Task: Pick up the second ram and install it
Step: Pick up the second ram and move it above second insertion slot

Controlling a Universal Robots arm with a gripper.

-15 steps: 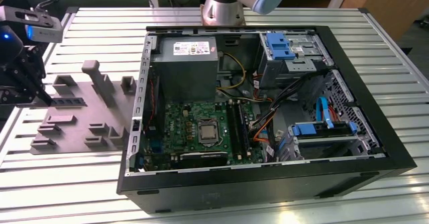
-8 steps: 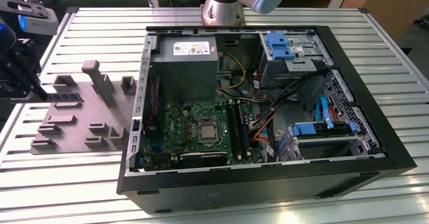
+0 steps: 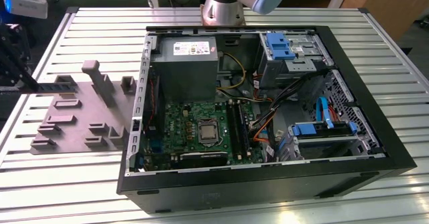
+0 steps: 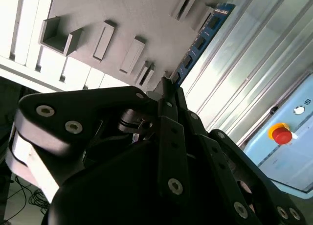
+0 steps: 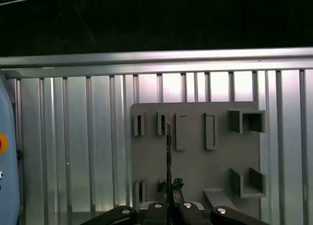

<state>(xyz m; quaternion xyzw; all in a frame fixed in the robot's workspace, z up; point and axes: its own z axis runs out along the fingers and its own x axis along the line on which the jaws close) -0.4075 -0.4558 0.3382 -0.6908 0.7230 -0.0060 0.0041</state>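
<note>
Gripper (image 3: 30,87) is closed on one end of the second ram (image 3: 55,87). In the second wrist view the black finger links are seen converging to a narrow tip (image 4: 166,85), and the stick (image 4: 201,38) runs straight out from that tip.

- Arm pose: the arm reaches in from the exterior view's left edge, on the same side of the PC case as the grey fixture (image 3: 80,116). The wrist end is held over the fixture's outer edge, at the exterior view's left.
- Ram: it is held roughly level above the fixture's far corner, with the free end pointed toward the exterior view's right. It is seated in none of the fixture's slots. It does not touch the plate.
- First wrist view: the stick (image 5: 168,151) is seen edge-on as a thin line over the fixture plate (image 5: 195,112), between two of the narrow slots, with the fingertips (image 5: 168,188) closed at its near end.
- PC case (image 3: 268,189): it lies open just beside the fixture, on the exterior view's right. The motherboard (image 3: 201,128) is exposed inside.
- Red button (image 4: 282,135): it is mounted on a pale blue box well apart from the fixture, across the table slats.
</note>
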